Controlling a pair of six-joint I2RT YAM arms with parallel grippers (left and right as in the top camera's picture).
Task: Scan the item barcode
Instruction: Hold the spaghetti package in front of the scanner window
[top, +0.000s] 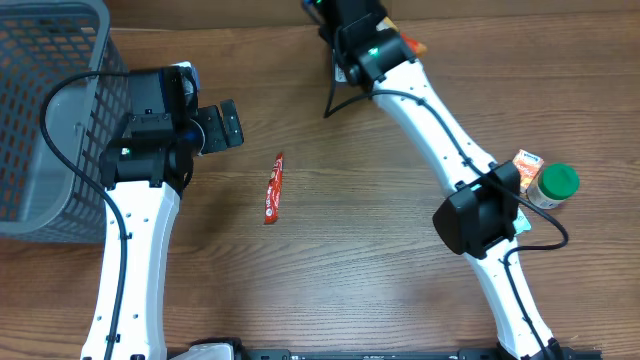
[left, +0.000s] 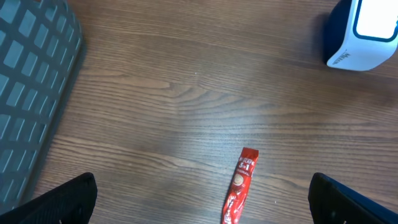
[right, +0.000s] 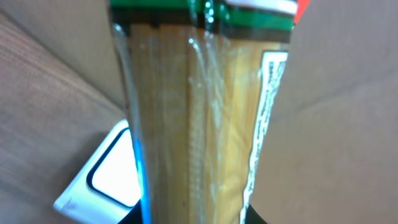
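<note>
Clear-wrapped yellow noodle packet (right: 193, 112) clenched in my right fingers (right: 193, 221), over white boxy scanner (right: 109, 177) to present its barcode; left fingers (left: 62, 199) released.

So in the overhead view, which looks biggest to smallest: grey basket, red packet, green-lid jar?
1. grey basket
2. green-lid jar
3. red packet
The last two are close: the packet is longer but thinner.
</note>
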